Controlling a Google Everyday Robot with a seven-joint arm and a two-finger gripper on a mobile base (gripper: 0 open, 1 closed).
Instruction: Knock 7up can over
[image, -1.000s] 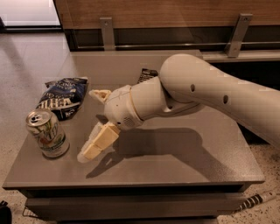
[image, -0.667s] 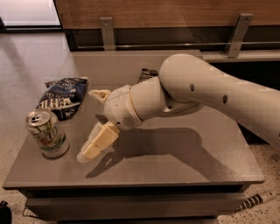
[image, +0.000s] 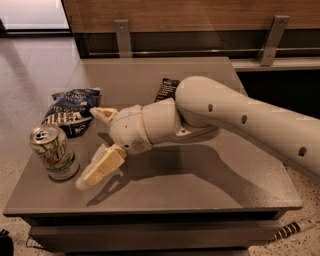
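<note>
7up can (image: 53, 152) upright at table (image: 200, 187) corner, logo lettering illegible; end effector (image: 89, 146) just beside it, fingers (image: 105, 165) spread apart.

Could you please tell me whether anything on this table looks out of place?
Nothing stands out. The 7up can stands upright on the table, front left, the chip bag lies behind it, and the open pincer sits beside the can.

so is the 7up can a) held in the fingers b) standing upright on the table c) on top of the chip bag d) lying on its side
b: the 7up can stands upright on the table, silver top up, with the open gripper beside it.
</note>
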